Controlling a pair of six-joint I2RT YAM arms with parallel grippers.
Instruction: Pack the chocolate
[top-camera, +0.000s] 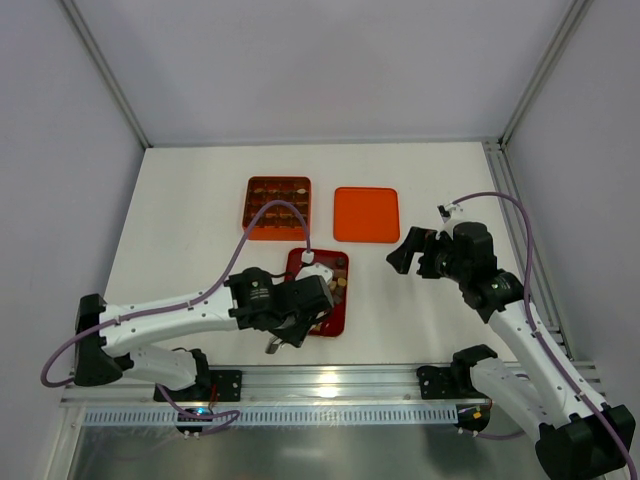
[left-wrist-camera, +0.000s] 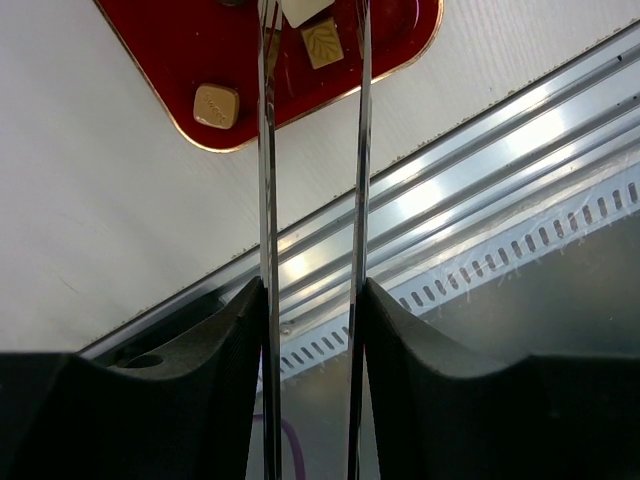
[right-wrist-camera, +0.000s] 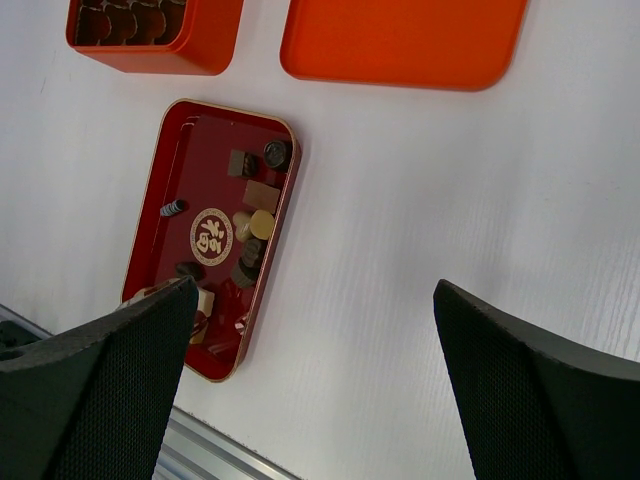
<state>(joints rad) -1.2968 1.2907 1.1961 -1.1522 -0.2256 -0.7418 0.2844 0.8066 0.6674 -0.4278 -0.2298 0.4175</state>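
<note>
Nearest me runs the aluminium rail (top-camera: 330, 382) at the table's edge. Just past it my left gripper (left-wrist-camera: 312, 300) is partly closed on a pair of thin tweezers (left-wrist-camera: 266, 200). Their prongs stand apart over the near corner of the dark red tray (left-wrist-camera: 170, 50). A cream piece (left-wrist-camera: 305, 10) lies between the prongs, but I cannot tell whether it is pinched, because the tips run off the picture. The chocolate (right-wrist-camera: 262, 224) lies loose in that tray, about ten pieces not yet packed. My right gripper (right-wrist-camera: 312, 300) hangs spread wide, holding nothing. Beyond, the orange box (right-wrist-camera: 190, 55) shows brown cells that look empty, so I judge the job barely begun. The flat orange lid (top-camera: 366, 214) lies beside the box, not fitted. The table (top-camera: 200, 200) is white and the walls (top-camera: 300, 60) plain and pale.
</note>
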